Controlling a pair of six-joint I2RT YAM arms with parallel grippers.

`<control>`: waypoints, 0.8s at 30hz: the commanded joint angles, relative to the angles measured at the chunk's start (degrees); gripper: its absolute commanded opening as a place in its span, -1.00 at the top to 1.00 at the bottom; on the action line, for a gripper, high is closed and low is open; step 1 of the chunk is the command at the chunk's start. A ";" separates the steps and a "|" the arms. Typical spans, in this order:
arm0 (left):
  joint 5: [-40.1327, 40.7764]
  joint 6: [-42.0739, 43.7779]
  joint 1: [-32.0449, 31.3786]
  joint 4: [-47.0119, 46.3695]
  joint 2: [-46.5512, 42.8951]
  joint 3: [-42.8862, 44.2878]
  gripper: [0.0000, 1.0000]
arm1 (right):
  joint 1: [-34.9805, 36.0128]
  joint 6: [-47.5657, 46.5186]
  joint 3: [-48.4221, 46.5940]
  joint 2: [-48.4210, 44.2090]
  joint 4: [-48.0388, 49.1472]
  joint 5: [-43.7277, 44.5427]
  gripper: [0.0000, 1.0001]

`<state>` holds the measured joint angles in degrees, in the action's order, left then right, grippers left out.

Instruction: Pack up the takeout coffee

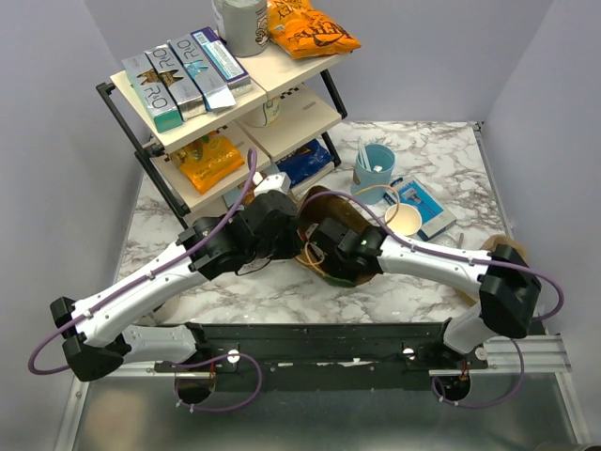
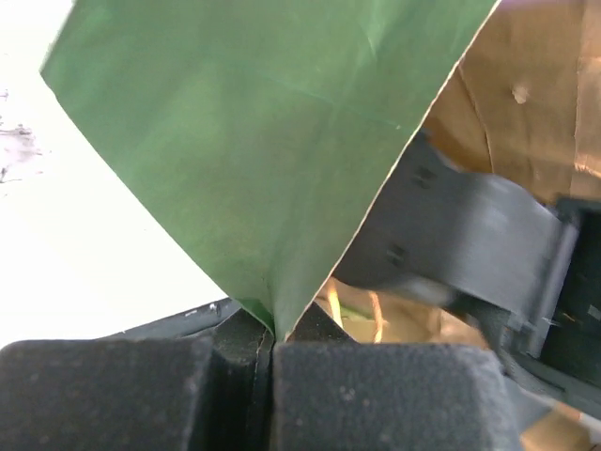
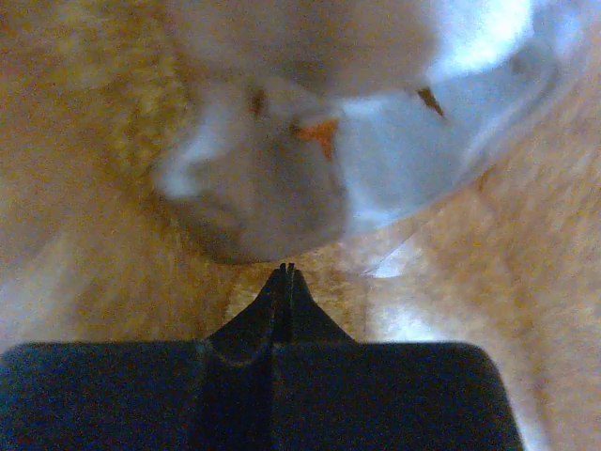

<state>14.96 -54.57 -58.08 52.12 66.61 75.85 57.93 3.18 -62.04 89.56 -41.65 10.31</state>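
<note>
left pincer (image 2: 272, 340) pinching edge of green-and-brown paper bag (image 2: 263, 141), right pincer (image 3: 286, 271) pressed together, empty, inside bag. blurry cream paper cup with white plastic lid (image 3: 300, 169) just ahead, I think: light, squashy, grab mid-wall, not lid.

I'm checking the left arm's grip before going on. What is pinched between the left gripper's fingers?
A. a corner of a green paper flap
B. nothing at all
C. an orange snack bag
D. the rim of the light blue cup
A: in the left wrist view the left gripper is shut, and the narrow corner of the green paper flap runs down between its pads.
</note>
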 commanded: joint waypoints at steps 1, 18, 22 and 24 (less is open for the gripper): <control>3.78 1.39 2.62 -3.94 -1.92 0.88 1.00 | 0.52 -10.12 -0.18 -4.30 -7.92 -13.91 0.99; -11.89 5.88 3.86 -13.10 -1.31 -4.05 1.00 | -0.28 -12.76 -10.91 12.57 -13.54 -18.13 0.99; -11.18 5.61 4.47 -13.27 -2.27 -4.40 1.00 | -0.19 -12.06 -9.33 10.29 -15.30 -16.46 0.99; -11.18 5.70 4.82 -14.23 -2.89 -5.01 1.00 | -0.28 -11.19 -8.98 7.49 -16.87 -15.50 0.99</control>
<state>5.04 -48.90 -54.06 45.76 65.45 71.46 57.25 -7.42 -72.29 100.47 -53.47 -5.48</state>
